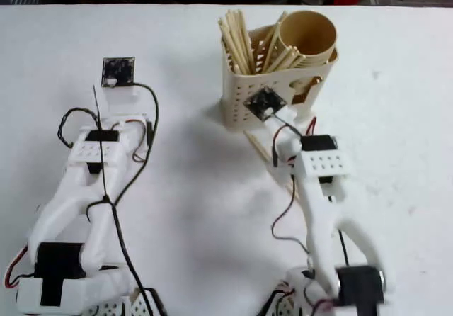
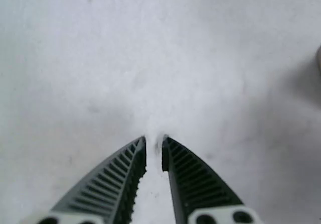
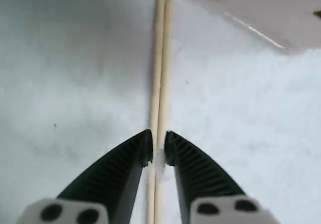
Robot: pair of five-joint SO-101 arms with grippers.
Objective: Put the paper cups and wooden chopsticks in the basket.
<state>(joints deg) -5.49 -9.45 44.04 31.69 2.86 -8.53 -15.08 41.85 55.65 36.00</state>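
right wrist view: the right gripper [image 3: 158, 136] is seen low over the white table [image 3: 60, 73], with its two dark ribbed fingers [image 3: 125, 163] drawn in to a narrow gap. a pair of pale wooden chopsticks [image 3: 159, 73] is on the table beneath that gap, lying side by side and running straight on past the fingertips. the inner edges of both tips are set above the pair, so the pair is taken as not held, and its far length is seen flat on the table.

in the left wrist view the left gripper [image 2: 154, 141] is held over bare table, its grey ribbed fingers [image 2: 120, 179] brought almost together, only a slim slit being left between the tips. nothing is held and nothing is touched by them.

in the high view a cream perforated plastic basket [image 1: 241, 107] is seen standing upright toward the far side of the table, just beyond the right arm [image 1: 322, 164]. a bundle of wooden chopsticks [image 1: 241, 43] is stood on end in its one side, and a tan paper cup [image 1: 308, 36] is nested in the other, mouth upward. the unheld pair is seen on the table just in front of the basket, beside the right arm's wrist. the left arm [image 1: 99, 153] is placed well apart from the basket
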